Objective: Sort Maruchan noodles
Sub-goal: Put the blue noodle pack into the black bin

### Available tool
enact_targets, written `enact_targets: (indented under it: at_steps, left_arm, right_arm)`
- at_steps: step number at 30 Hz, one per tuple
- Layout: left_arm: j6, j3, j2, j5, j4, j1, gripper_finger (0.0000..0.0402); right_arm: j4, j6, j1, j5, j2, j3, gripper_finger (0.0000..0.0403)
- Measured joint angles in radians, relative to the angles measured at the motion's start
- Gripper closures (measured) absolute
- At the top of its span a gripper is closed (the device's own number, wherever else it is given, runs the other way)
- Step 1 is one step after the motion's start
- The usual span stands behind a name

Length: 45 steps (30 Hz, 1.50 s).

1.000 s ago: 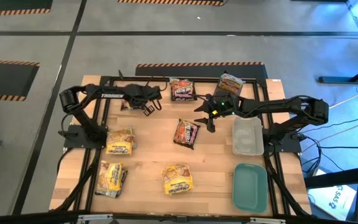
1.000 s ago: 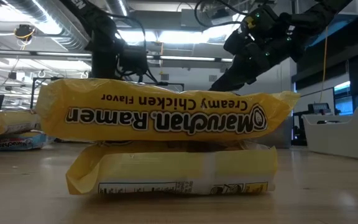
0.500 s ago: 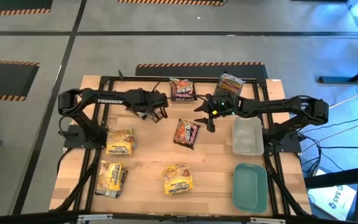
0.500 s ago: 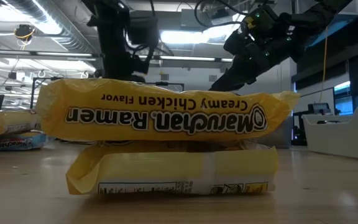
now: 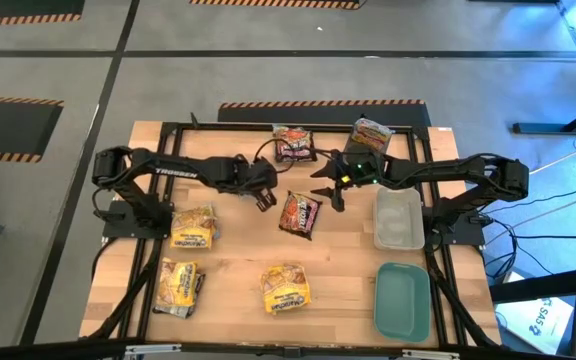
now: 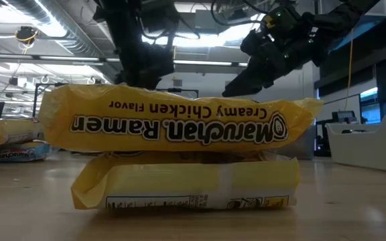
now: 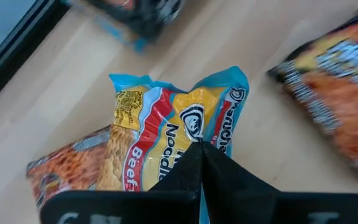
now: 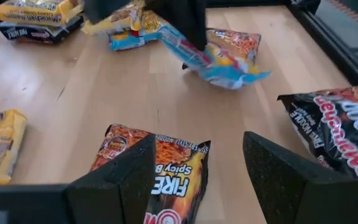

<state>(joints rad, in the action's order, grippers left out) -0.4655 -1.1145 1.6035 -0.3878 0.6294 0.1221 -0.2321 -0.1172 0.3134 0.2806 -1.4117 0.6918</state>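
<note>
High view: my left gripper [image 5: 264,197] is out over mid-table, just beside the dark spicy packet [image 5: 299,213]; right gripper [image 5: 334,186] hovers on that packet's other side. Yellow packets [image 5: 192,227] are grouped front-left, another dark packet [image 5: 294,144] and an orange one [image 5: 369,131] sit at the far edge. Clear tray [image 5: 398,219] and teal lid [image 5: 402,299] look empty, so I'd judge sorting partly done, dark ones left.

Low view: stacked yellow creamy chicken packets [image 6: 179,124] fill the front; both arms hang behind.

Left wrist view: fingers pinched together on a blue-edged beef packet [image 7: 185,124], lifted off the wood.

Right wrist view: fingers [image 8: 126,180] spread apart, nothing between, above the spicy packet; the beef packet dangles beyond from the other arm.
</note>
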Motion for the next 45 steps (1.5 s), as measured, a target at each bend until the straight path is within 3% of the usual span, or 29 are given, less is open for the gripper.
enact_targets:
  at_steps: [13,24,31,37,42,45]
  left_arm:
    - [0.055,0.0,0.0,0.061,-0.21,-0.038,0.0401]
    - [0.11,0.0,0.0,0.093,-0.248,-0.054,0.0402]
    - [0.136,0.0,0.001,0.114,-0.263,-0.059,0.0401]
    - [0.144,0.0,0.001,0.118,-0.281,-0.06,0.0401]
    - [0.16,0.0,0.001,0.118,-0.289,-0.06,0.0401]
    - [0.162,0.0,0.001,0.118,-0.289,-0.06,0.0401]
  right_arm:
    - [0.006,0.101,0.0,0.071,-0.028,0.0,0.0175]
    - [-0.18,-0.081,0.0,0.1,-0.175,0.001,0.0174]
    - [-0.364,-0.15,0.0,0.105,-0.27,0.001,0.0126]
    - [-0.378,-0.16,0.0,0.162,-0.34,0.043,0.0101]
    - [-0.375,-0.169,-0.008,0.199,-0.384,0.086,0.0107]
    - [-0.375,-0.201,-0.015,0.201,-0.39,0.097,0.0131]
